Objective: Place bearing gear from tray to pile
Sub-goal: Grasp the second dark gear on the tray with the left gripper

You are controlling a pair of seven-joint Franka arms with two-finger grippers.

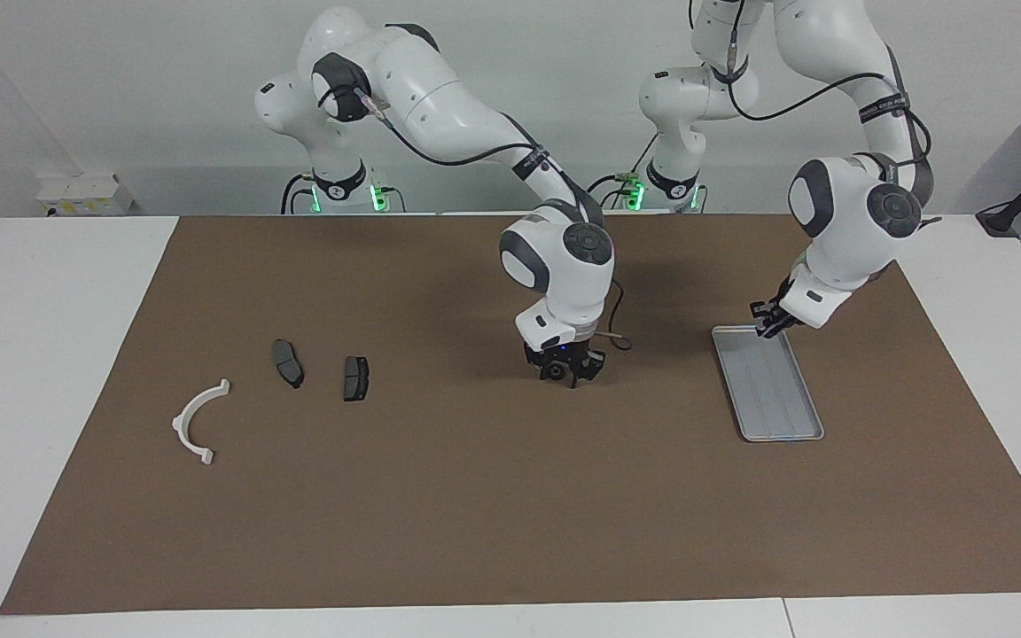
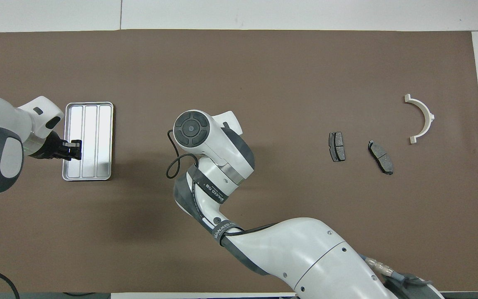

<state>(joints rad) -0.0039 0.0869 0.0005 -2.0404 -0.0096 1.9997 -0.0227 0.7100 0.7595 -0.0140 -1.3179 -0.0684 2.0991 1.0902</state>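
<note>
Parts: one tray, two pads, one bracket.

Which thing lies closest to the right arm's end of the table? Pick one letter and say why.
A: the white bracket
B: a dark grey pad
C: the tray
A: the white bracket lies closer to the right arm's end than both dark grey pads, while the tray sits toward the left arm's end.
</note>
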